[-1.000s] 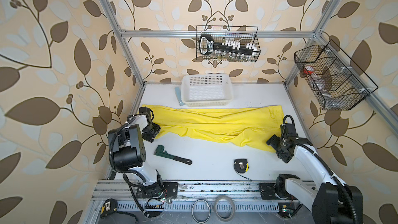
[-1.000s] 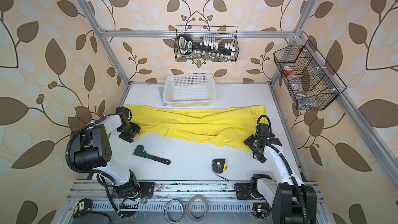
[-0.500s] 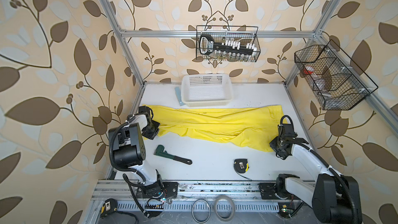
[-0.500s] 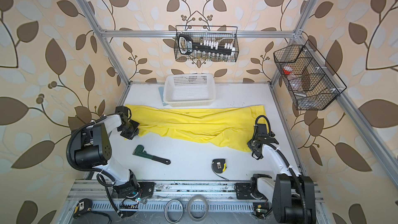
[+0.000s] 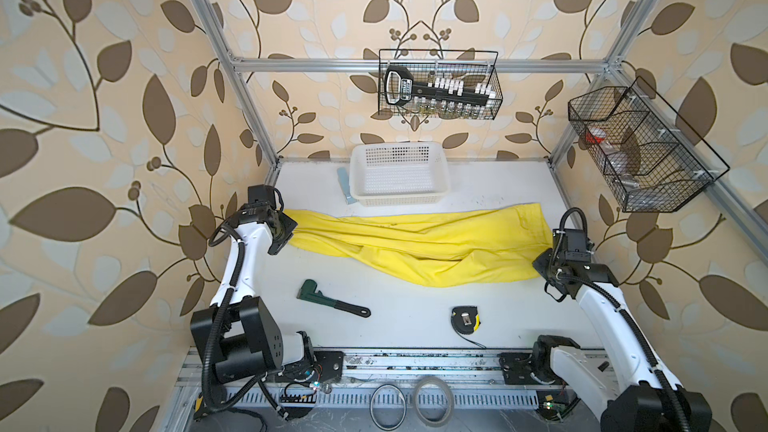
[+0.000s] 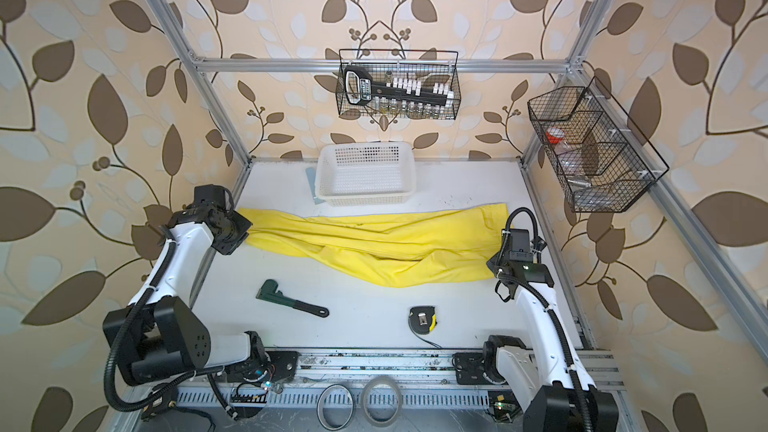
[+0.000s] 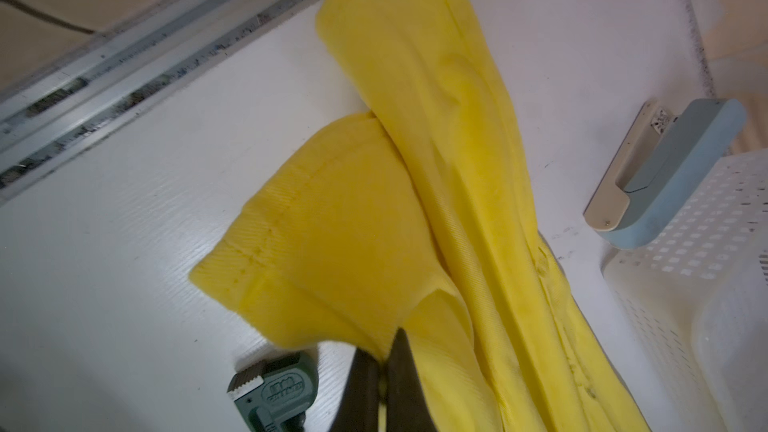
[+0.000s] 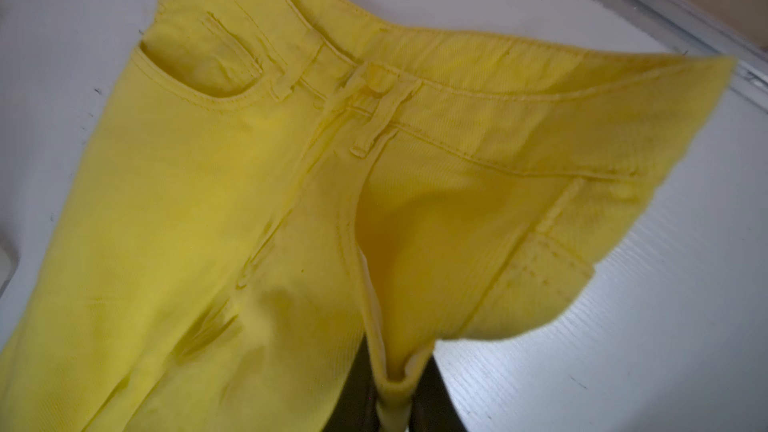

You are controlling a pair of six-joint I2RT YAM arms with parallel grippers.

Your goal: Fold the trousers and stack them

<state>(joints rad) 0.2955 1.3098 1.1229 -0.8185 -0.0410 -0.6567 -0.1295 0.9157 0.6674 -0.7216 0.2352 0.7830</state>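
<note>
Bright yellow trousers are lying rumpled at full length on the white table, just in front of the white perforated basket and reaching past both its sides. Beyond the basket's left side, the left end effector is pinching a fold near a leg hem. Beyond its right side, the right end effector is clamping a fold at the waist end. A green pipe wrench and a tape measure are lying farther in front of the basket, apart from the cloth.

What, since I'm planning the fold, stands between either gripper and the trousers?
Nothing visible: the left gripper is shut on a leg hem of the trousers, the right gripper on their waist end. The wrench and tape measure lie apart.
</note>
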